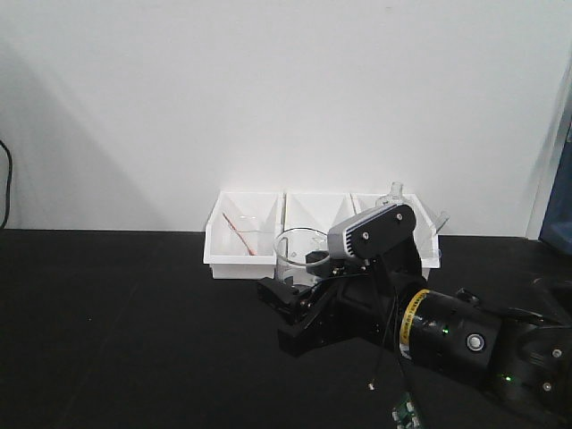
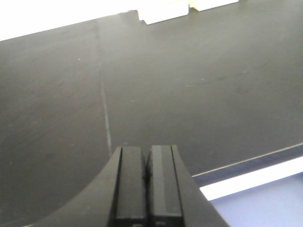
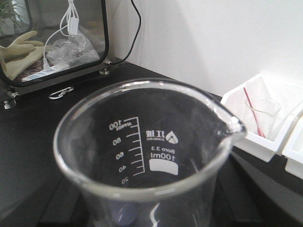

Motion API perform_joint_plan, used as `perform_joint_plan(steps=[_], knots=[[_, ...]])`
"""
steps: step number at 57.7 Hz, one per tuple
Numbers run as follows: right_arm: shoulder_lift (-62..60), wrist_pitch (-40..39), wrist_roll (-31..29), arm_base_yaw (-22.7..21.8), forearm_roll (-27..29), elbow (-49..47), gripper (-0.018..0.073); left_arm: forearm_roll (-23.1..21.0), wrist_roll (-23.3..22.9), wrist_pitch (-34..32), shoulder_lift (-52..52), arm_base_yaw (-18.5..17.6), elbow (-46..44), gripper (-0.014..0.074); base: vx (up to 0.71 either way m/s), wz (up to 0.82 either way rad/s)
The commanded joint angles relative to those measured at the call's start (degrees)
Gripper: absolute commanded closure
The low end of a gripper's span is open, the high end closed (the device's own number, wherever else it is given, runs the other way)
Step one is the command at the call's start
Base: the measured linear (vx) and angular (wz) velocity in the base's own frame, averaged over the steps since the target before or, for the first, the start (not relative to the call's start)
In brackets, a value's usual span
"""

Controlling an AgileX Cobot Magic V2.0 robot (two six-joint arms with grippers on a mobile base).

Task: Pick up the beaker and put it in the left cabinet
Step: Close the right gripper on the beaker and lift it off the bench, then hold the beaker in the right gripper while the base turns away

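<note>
As I stood facing the black bench [image 1: 134,331], the right arm reached in from the lower right, with its grey wrist camera [image 1: 368,232] tilted over the right pincer [image 1: 293,284]. The beaker [image 1: 300,252] stood upright right at that pincer, just in front of the row of white bins [image 1: 239,255] along the wall. Its base was hidden behind the black fingers. I could not tell whether the pincer was actually clamping the glass or only sitting around it.

From the right wrist, the beaker's rim filled most of the view, with its pouring lip [image 3: 232,126] pointing toward the bins. White graduations ran from 20 up to 100 on the far wall, seen mirrored through the glass, beside a "100ml" mark [image 3: 163,155]. The leftmost bin held a thin red rod [image 1: 238,229] alongside some clear glassware. A flask neck [image 1: 396,189] stuck up from the rightmost one.

Off to the left on the bench sat a black-framed glass case [image 3: 105,33] holding pale rubber gloves [image 3: 19,49], a crumpled plastic bag and a white cable. A metal carabiner [image 3: 61,92] lay just in front of it.

The left pincer [image 2: 147,152] hung over bare bench, its two fingers clenched together with nothing between them.
</note>
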Motion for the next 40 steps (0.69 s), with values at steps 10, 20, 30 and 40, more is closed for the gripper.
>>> perform_joint_plan(steps=[10,20,30,40], knots=[[-2.4,-3.26,-0.18,0.0,1.54,-1.64,0.0362,-0.28,-0.07,-4.66,-0.52,-0.32,-1.07,0.0603,-0.06,-0.13],[-2.4,-3.21,-0.18,0.0,1.54,-1.64,0.0362,-0.28,-0.07,-4.66,-0.52,-0.32,-1.07,0.0603,-0.12,-0.15],[-2.4,-3.21,-0.18,0.0,1.54,-1.64,0.0362,-0.28,-0.07,-4.66,-0.52,-0.32,-1.07,0.0603,-0.19,-0.09],[-2.34,-2.38,-0.18,0.0,1.54,-1.64,0.0362,-0.28,-0.07,-4.66,-0.52,-0.32,-1.07,0.0603,-0.24,0.07]])
